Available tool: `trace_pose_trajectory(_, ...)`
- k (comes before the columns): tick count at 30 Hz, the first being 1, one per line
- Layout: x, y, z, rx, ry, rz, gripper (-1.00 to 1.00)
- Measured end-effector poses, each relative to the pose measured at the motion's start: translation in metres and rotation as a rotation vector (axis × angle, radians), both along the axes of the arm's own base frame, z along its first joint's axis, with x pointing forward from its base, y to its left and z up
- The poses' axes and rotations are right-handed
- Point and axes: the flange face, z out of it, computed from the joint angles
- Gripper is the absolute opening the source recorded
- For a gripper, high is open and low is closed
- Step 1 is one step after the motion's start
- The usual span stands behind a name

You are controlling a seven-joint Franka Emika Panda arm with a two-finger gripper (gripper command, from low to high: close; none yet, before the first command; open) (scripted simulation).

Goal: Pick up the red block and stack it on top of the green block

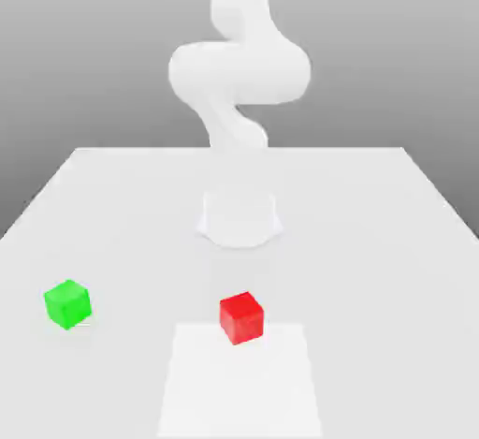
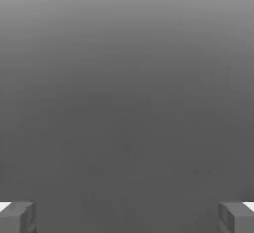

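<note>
While the arm is folded above its base, both blocks sit untouched on the counter.

Counter: pale flat surface; a lighter rectangular patch lies at the near edge in the exterior view.
Red block: on the counter, near the centre of the exterior view, at the far edge of the lighter patch, upright, nothing on top.
Green block: on the counter, well apart from the red block, toward the exterior view's left, upright, nothing on top.
Obstructions: the counter between the two blocks is bare; each cube stands free on all sides.
Arm: white, rising from a round base behind the blocks, bent back on itself above that base; well apart from both cubes.
Fingers: spread wide, one tip at each side of the hand view, holding nothing; only grey backdrop shows between them.
</note>
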Motion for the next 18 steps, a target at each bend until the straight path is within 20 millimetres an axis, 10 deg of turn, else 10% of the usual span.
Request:
trace_pose_trajectory(9, 0.037, 0.005, -0.225, -0.120, 0.333, 0.172, 0.00)
trace_pose_trajectory(18, -0.042, -0.002, -0.449, -0.150, 0.687, 0.389, 0.00)
